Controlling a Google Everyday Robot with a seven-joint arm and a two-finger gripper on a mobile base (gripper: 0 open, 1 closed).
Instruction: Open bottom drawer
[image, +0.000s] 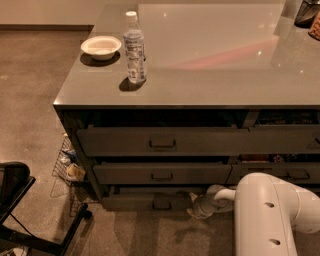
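Reaching in from the lower right of the camera view, the white arm (277, 215) is seen bent low over the floor (30, 100), and the gripper (199, 206) is held at the foot of the cabinet, against the right part of the bottom drawer (131, 201). The gripper is shut, but whether it is closed on anything cannot be told. The bottom drawer is found at the very base of the left stack, just above the floor, its slim dark-grey front lying under the middle drawer (162, 173) with a dark gap between them. Its small rectangular handle (161, 203) is set at the centre of the front, just to the left of the gripper and apart from it. The tall top drawer (160, 141) is placed above both, directly under the grey countertop (215, 65). On the countertop's left end a water bottle (135, 47) is stood upright, and a white bowl (101, 46) is set near it, further toward the corner. A wire basket (67, 167) is leaned beside the cabinet's left side, and a black chair (15, 200) is partly seen at the lower left edge.
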